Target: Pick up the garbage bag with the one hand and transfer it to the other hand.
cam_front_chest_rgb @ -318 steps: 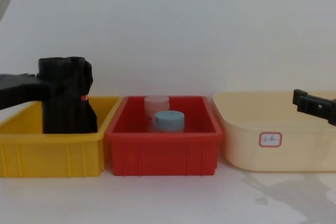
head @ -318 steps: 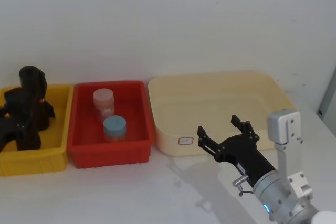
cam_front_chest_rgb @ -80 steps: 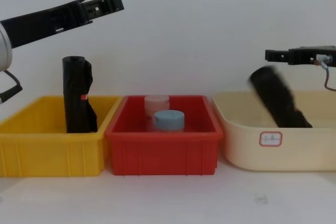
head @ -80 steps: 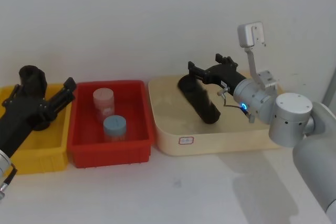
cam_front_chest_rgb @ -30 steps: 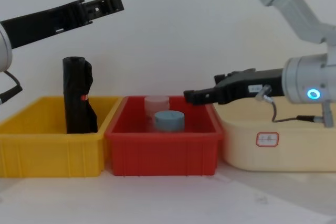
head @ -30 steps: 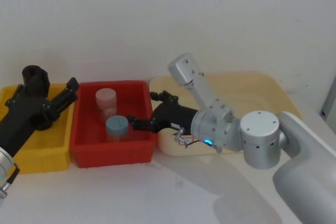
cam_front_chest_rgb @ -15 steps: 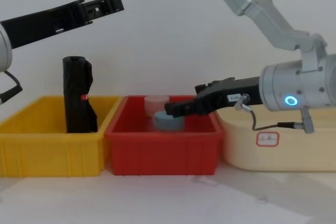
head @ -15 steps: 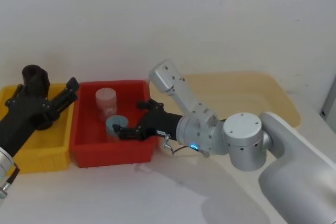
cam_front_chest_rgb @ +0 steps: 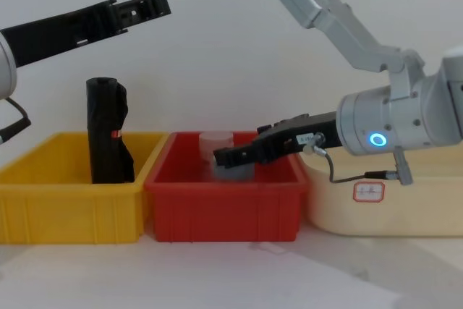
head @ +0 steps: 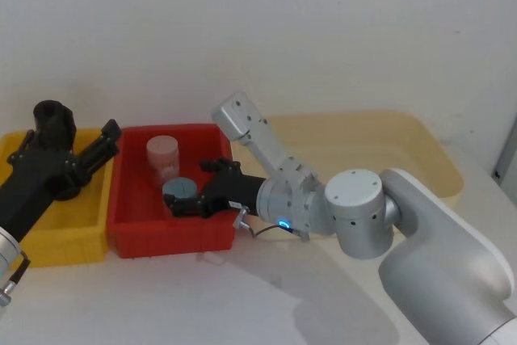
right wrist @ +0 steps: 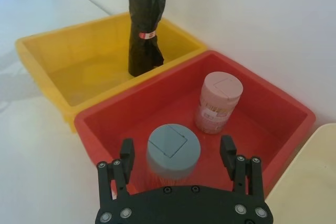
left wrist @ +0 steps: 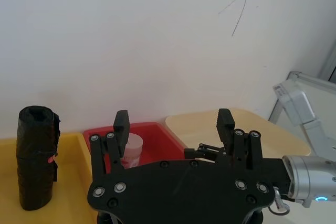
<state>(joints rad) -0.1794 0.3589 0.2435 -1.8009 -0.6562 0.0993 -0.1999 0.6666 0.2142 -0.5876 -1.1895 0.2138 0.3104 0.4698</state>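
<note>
Fingers (right wrist: 126,153) of right gripper (cam_front_chest_rgb: 224,155) spread, flanking blue-lidded jar (right wrist: 173,150)

Looks like a robot lab to me: bare white wall (cam_front_chest_rgb: 231,48), plain white table (cam_front_chest_rgb: 145,273), yellow bin (cam_front_chest_rgb: 72,215), red bin (cam_front_chest_rgb: 224,215) and cream bin (cam_front_chest_rgb: 427,211) along its back edge.

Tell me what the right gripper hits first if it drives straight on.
Probably the round jar with a blue-grey lid in the red plastic bin; the open right gripper points straight at it, gap unclear.

The right gripper (cam_front_chest_rgb: 221,155) reaches low into the red bin (cam_front_chest_rgb: 224,211) — the left gripper (cam_front_chest_rgb: 159,3) hangs high (well above the bins).
</note>
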